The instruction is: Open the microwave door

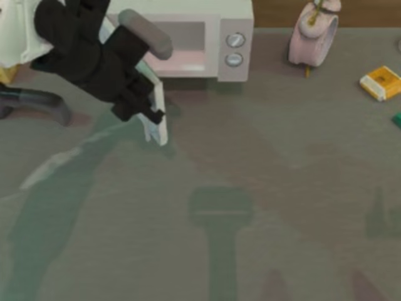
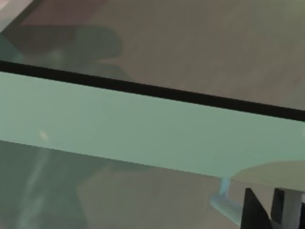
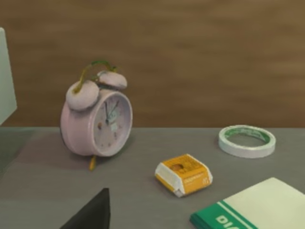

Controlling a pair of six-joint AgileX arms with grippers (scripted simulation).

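A grey, faintly grained table [image 1: 282, 188] runs back to a brown wood-look wall [image 3: 190, 52]. At the far edge, left of centre, stands the microwave [image 1: 241, 12] — a white box with a pale pink cavity showing and two round silver knobs [image 1: 235, 40] on its right panel. The microwave door [image 1: 160, 116] is swung out toward the front, seen edge-on from above. The left gripper [image 1: 152, 116] is at that free edge; whether its fingers pinch the door or how wide they stand cannot be told. The left wrist view is crossed by a flat pale-green panel with a black rim.

Only the right wrist view shows a roll of tape [image 3: 247, 140]; it also shows a pink twin-bell alarm clock [image 3: 97, 119], a small yellow carton [image 3: 184, 174] and a green-and-white book [image 3: 257, 207].
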